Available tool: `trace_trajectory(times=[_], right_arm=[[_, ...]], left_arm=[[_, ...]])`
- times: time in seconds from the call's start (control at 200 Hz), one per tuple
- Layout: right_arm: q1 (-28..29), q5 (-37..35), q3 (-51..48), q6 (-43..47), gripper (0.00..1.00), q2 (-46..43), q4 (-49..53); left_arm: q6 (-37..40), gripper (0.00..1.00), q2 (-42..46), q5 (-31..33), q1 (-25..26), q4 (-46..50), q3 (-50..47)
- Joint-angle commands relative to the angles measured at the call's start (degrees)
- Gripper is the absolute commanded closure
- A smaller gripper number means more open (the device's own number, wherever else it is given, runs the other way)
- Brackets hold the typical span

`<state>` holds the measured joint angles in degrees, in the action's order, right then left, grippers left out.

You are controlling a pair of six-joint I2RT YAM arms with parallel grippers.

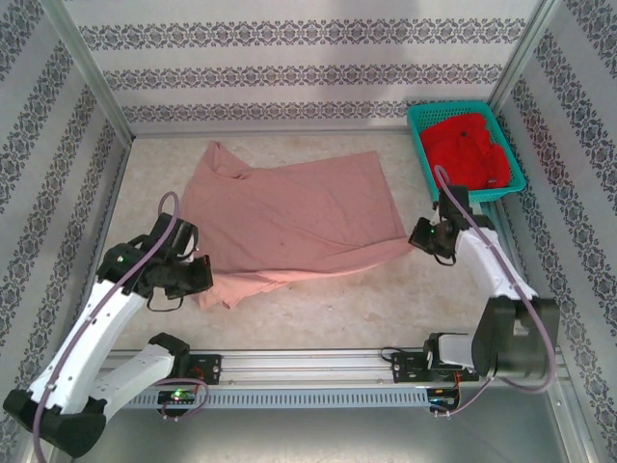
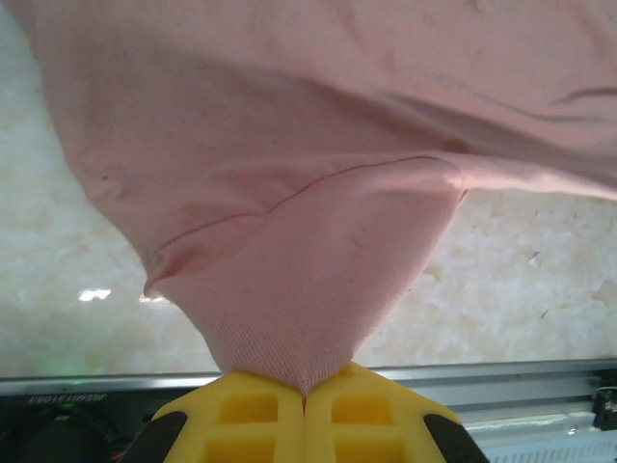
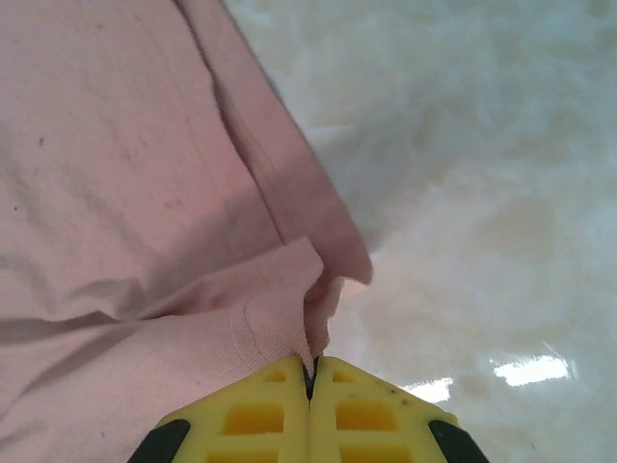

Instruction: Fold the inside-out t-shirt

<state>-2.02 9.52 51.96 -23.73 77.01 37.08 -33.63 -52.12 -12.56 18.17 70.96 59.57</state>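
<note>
Top external view, t-shirt [image 1: 289, 217] lying on surface [image 1: 337, 299], left gripper [image 1: 204, 274] jaws pinching its 7 o'clock corner, right gripper [image 1: 415, 235] jaws pinching its 3 o'clock corner

Dusty salmon-pink t-shirt [image 1: 289, 217], bright red garment [image 1: 469, 149], teal basket [image 1: 419, 145], beige marbled table [image 1: 386, 289], grey floral-striped walls [image 1: 289, 58].

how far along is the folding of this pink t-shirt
Done: the dusty salmon-pink cloth t-shirt lies mostly spread flat on the pale marbled table. In hand: the left gripper and right gripper are each shut on a near corner. Left: the folds themselves; none looks complete.
</note>
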Motion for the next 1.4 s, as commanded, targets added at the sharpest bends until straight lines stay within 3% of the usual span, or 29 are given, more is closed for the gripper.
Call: trace_trajectory(times=[0.0, 0.455, 1.394], right_arm=[[2.7, -2.1, 5.4, 2.6, 0.98, 6.7, -0.5], [4.8, -4.0, 21.3, 4.9, 0.96, 25.6, -0.3], [4.4, -3.7, 28.7, 6.1, 0.94, 34.6, -0.4]], left_arm=[[5.9, 1.0, -2.8, -3.9, -3.9, -4.8, 0.0], [13.6, 1.0, -13.9, -7.8, -16.3, -10.8, 3.4], [14.5, 1.0, -29.4, -7.9, -20.0, -20.9, 12.0]])
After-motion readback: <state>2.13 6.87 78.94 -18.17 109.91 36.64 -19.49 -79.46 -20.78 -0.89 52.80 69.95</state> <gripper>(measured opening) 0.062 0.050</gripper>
